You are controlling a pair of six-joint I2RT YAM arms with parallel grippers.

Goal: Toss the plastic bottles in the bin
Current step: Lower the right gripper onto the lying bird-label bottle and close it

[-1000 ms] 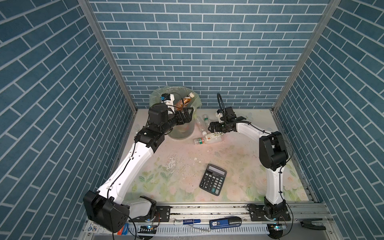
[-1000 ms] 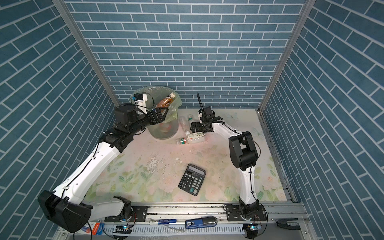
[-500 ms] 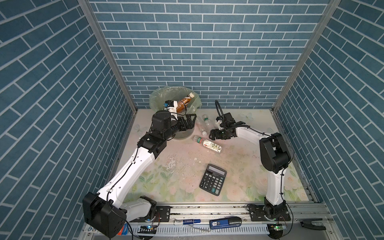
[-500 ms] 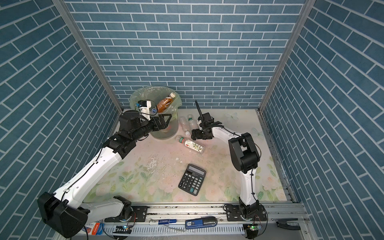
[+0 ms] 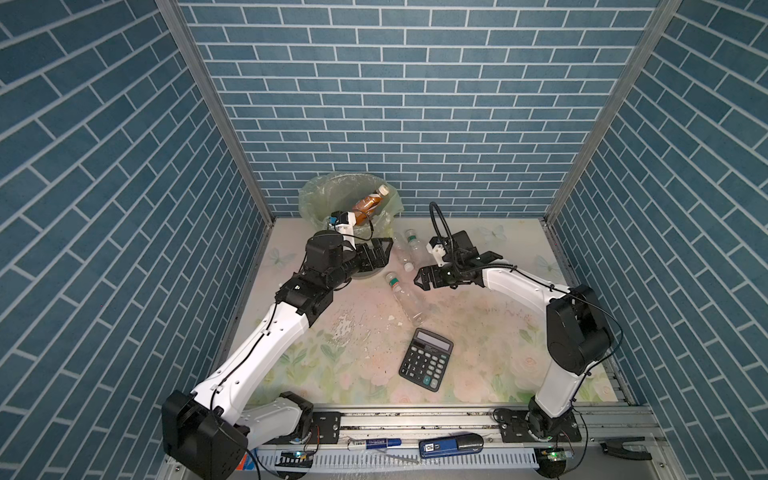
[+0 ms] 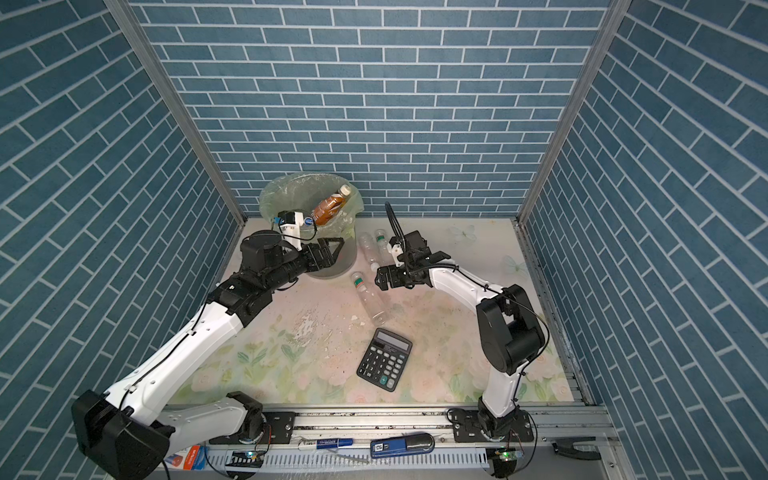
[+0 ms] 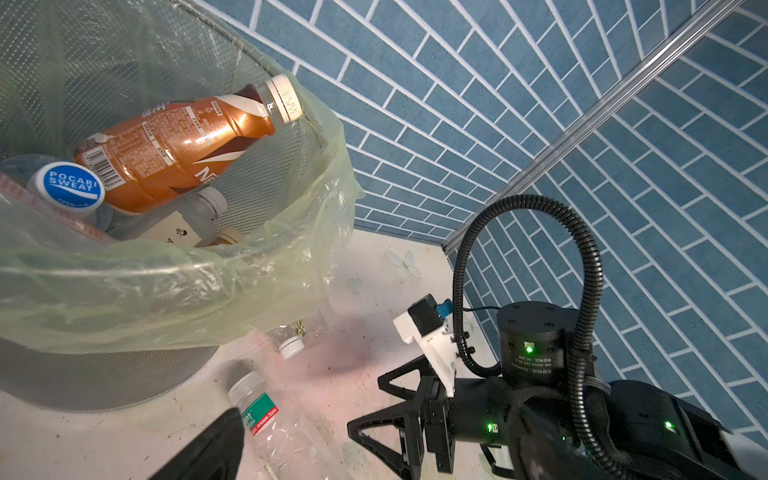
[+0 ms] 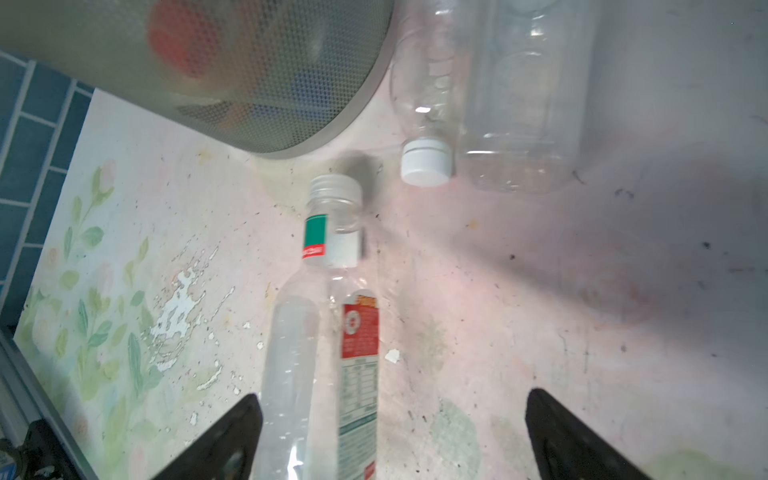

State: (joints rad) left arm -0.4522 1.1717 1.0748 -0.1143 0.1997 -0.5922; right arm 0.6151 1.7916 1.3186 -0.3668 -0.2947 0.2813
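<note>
Pincers on both arms are spread wide and hold nothing. The right pincer (image 5: 417, 282) hovers low over the floral counter (image 5: 478, 332). A clear, crinkled bottle (image 8: 324, 353) lies flat just beside one of its fingers, cap toward the bin (image 5: 316, 195). The bottle has a green-and-white neck band and a red label with print too small to read. The left pincer (image 5: 384, 249) hangs beside the mesh bin's wall. Inside the pale green bag are a glossy brown bottle (image 7: 178, 153) and a blue cap (image 7: 66, 189) reading "POCARI SWEAT".

Black calculator (image 5: 426, 359) flat on floral mat (image 5: 498, 332); marker (image 5: 374, 444), blue device (image 5: 451, 444) along front rail (image 5: 415, 422).
</note>
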